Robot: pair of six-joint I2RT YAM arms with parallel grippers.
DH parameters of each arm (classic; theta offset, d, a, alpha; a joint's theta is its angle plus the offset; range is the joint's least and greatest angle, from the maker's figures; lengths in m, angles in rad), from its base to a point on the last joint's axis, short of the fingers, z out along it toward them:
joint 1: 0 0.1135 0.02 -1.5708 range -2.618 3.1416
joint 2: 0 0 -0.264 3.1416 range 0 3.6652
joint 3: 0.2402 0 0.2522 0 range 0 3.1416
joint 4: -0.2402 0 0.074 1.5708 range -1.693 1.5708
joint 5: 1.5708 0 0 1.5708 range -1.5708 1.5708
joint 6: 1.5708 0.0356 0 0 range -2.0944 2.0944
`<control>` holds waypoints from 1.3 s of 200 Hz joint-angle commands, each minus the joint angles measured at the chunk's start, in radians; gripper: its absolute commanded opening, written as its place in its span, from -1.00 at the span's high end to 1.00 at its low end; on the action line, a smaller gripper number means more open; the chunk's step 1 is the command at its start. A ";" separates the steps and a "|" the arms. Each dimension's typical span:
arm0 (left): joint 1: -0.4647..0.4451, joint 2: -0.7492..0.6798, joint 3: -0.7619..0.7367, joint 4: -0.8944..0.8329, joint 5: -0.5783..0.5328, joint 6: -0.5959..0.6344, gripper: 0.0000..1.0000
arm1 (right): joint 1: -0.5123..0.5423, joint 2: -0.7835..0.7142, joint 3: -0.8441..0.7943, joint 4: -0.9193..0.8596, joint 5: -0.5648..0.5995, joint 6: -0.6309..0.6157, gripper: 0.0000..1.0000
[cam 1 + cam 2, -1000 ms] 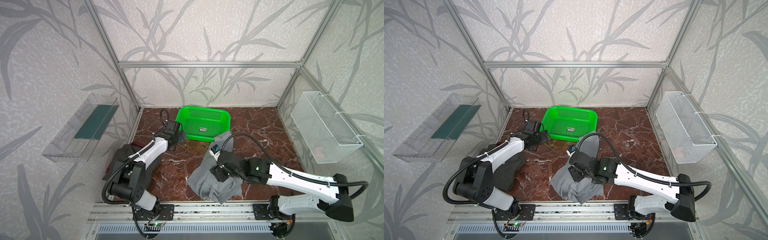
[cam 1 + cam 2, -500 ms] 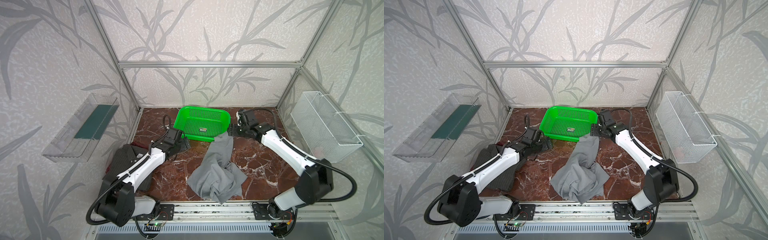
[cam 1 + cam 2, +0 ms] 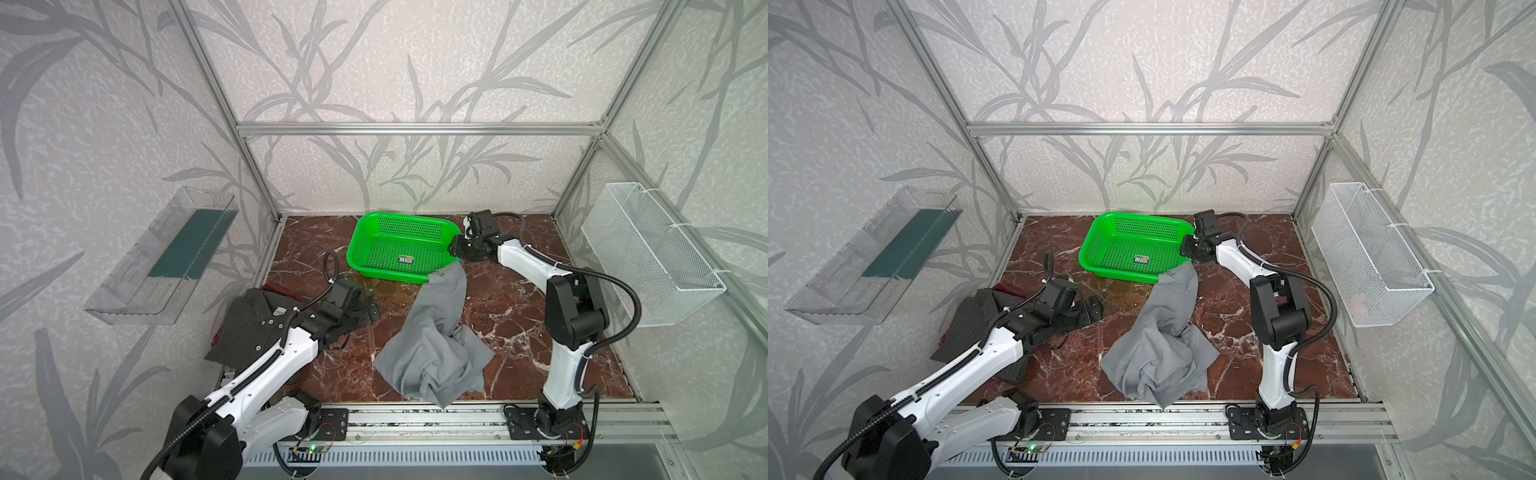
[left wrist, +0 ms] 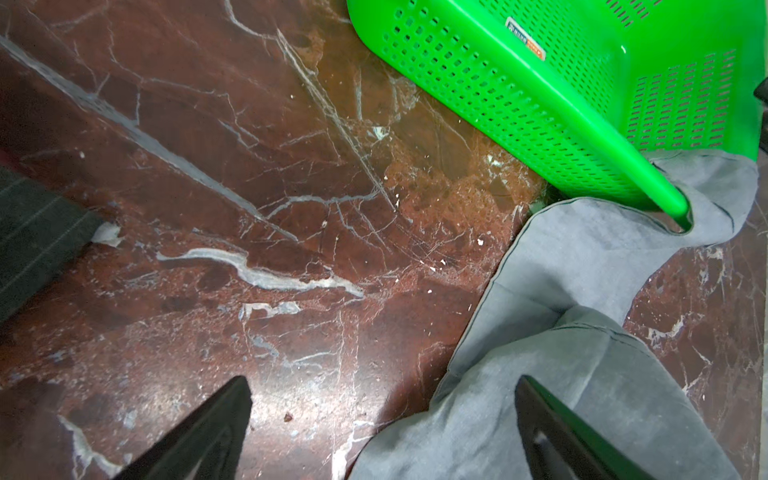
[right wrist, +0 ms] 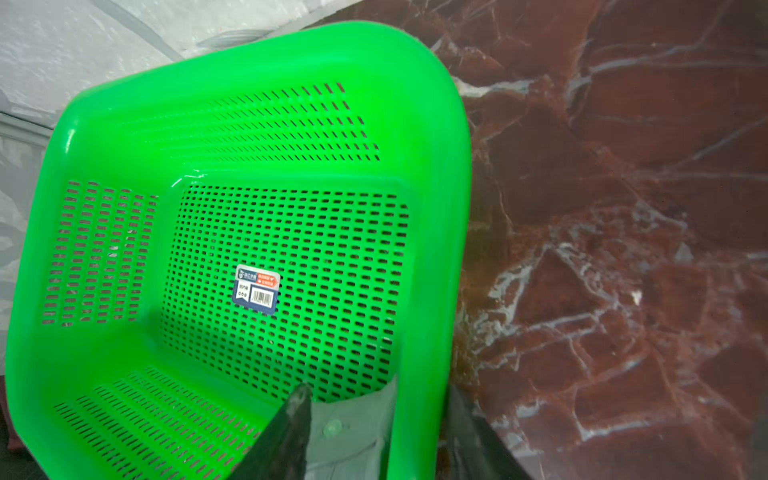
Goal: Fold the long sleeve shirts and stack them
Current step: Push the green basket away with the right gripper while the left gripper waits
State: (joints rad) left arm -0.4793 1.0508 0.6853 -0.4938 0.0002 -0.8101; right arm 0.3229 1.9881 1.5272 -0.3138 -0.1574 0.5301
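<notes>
The mid-grey shirt (image 3: 432, 353) (image 3: 1158, 353) lies crumpled at the front middle of the marble floor. One sleeve runs back to the near right corner of the green basket (image 3: 399, 220) (image 3: 1133, 216). My right gripper (image 3: 453, 249) (image 3: 1185, 247) (image 5: 378, 390) sits at that corner, its jaws closing over the basket rim (image 5: 432, 249) and the buttoned grey cuff (image 5: 353, 432). The pinstriped charcoal shirt (image 3: 249, 328) (image 3: 963, 328) (image 4: 33, 232) lies at the left. My left gripper (image 3: 370, 311) (image 3: 1092, 309) (image 4: 382, 386) hangs open beside it, over bare floor and the grey shirt's edge (image 4: 582, 374).
A white wire basket (image 3: 648, 257) hangs on the right wall and a clear tray (image 3: 162, 257) on the left wall. A dark red cloth (image 3: 286, 291) peeks out from under the pinstriped shirt. An aluminium rail (image 3: 415, 415) runs along the front edge.
My right arm has swung from over the grey heap back to the basket's right corner, and the jaws have narrowed there. My left arm has drawn back from the basket toward the front left.
</notes>
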 commanded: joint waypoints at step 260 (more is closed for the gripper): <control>-0.066 0.040 0.014 0.022 0.053 -0.025 -0.92 | -0.521 -0.475 -0.664 0.089 0.454 0.571 1.00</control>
State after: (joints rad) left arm -0.5365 1.0954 0.6666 -0.4610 0.0586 -0.8242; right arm -0.1566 1.5230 0.8715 -0.1482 0.2264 1.0306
